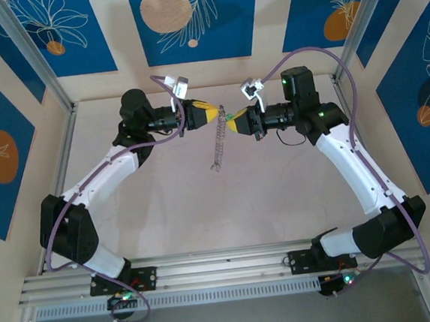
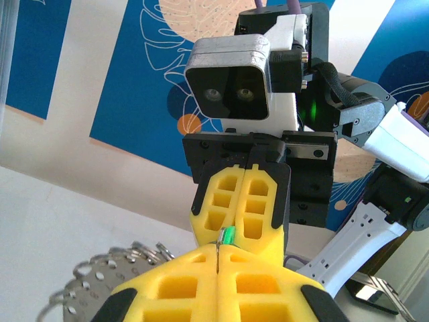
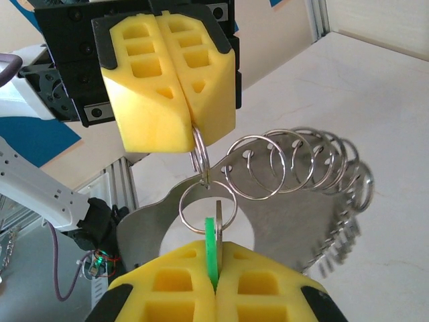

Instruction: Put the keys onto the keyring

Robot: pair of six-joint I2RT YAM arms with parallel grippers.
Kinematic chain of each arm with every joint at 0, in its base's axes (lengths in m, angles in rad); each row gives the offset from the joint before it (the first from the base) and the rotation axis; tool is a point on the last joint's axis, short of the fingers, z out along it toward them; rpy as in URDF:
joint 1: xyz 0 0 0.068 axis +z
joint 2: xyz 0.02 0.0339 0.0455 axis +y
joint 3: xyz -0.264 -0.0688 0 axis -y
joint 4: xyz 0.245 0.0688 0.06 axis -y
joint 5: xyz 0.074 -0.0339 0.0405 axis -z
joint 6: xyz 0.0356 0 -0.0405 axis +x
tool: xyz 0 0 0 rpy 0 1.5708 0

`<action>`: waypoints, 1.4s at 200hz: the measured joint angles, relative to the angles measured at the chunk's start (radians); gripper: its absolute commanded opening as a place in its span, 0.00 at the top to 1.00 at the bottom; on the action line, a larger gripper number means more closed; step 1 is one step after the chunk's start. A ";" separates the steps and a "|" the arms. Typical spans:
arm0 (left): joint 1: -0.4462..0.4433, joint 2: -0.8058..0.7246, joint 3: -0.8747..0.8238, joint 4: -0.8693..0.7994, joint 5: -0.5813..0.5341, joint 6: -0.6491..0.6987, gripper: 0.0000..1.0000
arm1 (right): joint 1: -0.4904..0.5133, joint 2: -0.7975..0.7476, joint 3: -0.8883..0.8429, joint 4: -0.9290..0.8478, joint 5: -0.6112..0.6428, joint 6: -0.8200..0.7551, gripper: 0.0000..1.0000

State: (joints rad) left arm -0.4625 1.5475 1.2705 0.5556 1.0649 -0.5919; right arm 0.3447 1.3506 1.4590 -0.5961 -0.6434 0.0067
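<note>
The right hand [image 3: 215,263] has its yellow fingers pressed together on the key [image 3: 210,240], which stands edge-on in the seam, green head pinched and pale shank pointing up; the left hand [image 3: 192,137] faces it just beside, tip to tip, its own fingers closed on a small split ring [image 3: 199,151]; a second, larger ring [image 3: 208,204] hangs linked from that one, and the key's shank reaches up across its lower rim, though whether it passes through cannot be told. Behind these two rings the keyring [image 3: 295,221] curves away: a thin grey metal strip punched with holes, a row of wire split rings threaded along its edge; from above it hangs as a narrow dangling band between the two hands, over the middle of the pale table [image 1: 278,193]; whether its lower end touches the table I cannot tell. Both arms reach inward from the near edge.
</note>
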 measured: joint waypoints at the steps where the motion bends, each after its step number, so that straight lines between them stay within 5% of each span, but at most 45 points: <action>1: 0.000 0.000 0.000 0.000 0.000 0.000 1.00 | 0.000 0.000 0.000 0.000 0.000 0.000 1.00; 280: -0.005 0.000 0.000 -0.007 0.000 0.001 1.00 | -0.002 0.047 0.098 -0.002 -0.008 -0.001 1.00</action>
State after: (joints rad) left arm -0.4679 1.5475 1.2705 0.5488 1.0645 -0.5911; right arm 0.3428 1.3972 1.5574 -0.5976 -0.6514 0.0055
